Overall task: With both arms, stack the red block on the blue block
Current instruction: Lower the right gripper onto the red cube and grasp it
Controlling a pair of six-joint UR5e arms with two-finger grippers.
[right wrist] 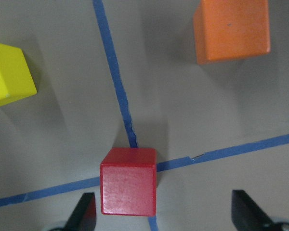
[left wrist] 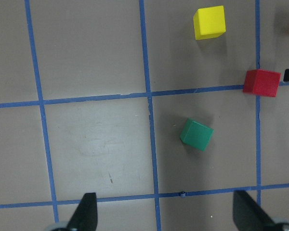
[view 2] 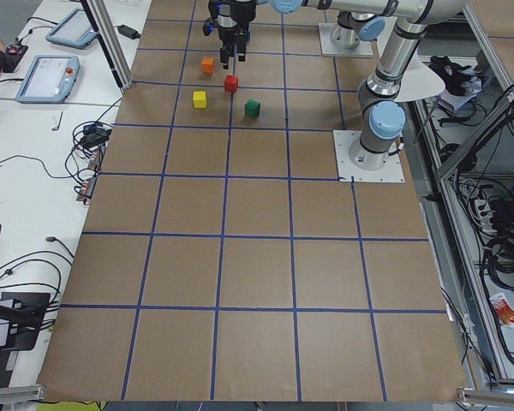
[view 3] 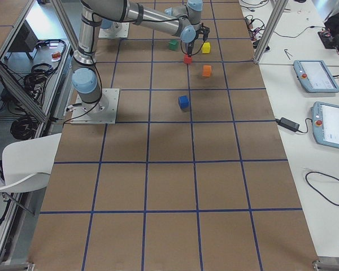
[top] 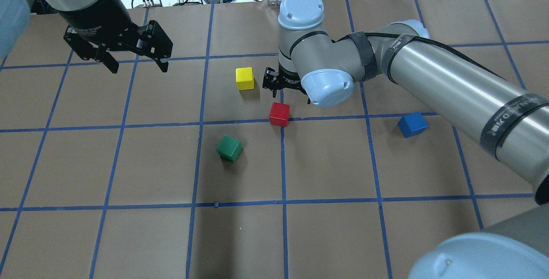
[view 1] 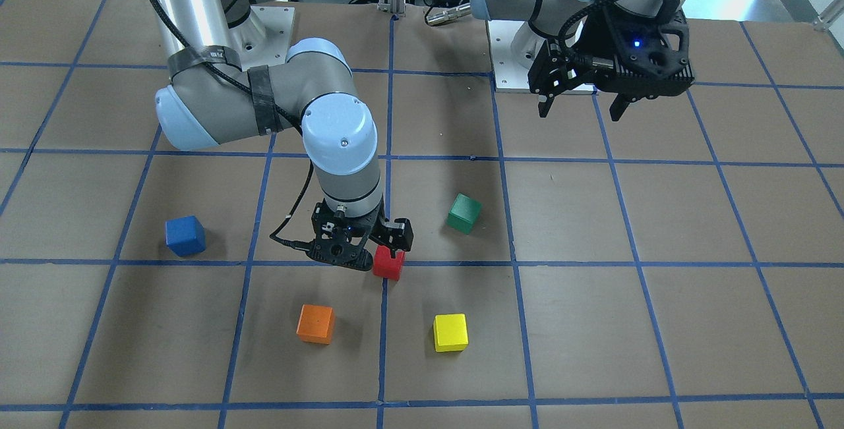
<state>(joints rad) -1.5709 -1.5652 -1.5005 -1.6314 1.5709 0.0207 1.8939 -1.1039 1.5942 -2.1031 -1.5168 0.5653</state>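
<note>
The right hand (right wrist: 166, 214) is wide open, low over the red block (view 1: 388, 264), which lies on the worktop (view 1: 593, 323) at a crossing of blue tape lines (view 1: 461, 263) and is not gripped. The blue block (view 1: 185, 236) stands well apart from it, and the left hand (view 1: 581, 111) hangs wide open and empty

The front-facing camera sits across the table (view 1: 659, 218) and looks steeply down toward the robot, while the overhead one looks forward and down from behind it. Both frame the same patch around the red block (view 1: 388, 264), mirrored. The two side cameras stand at opposite table ends, far off, so detail there is tiny and perhaps unreliable. The right wrist camera looks straight down, close on the red block. The left wrist camera, farther up, catches it at its right edge along with the green block (left wrist: 196, 134).
</note>
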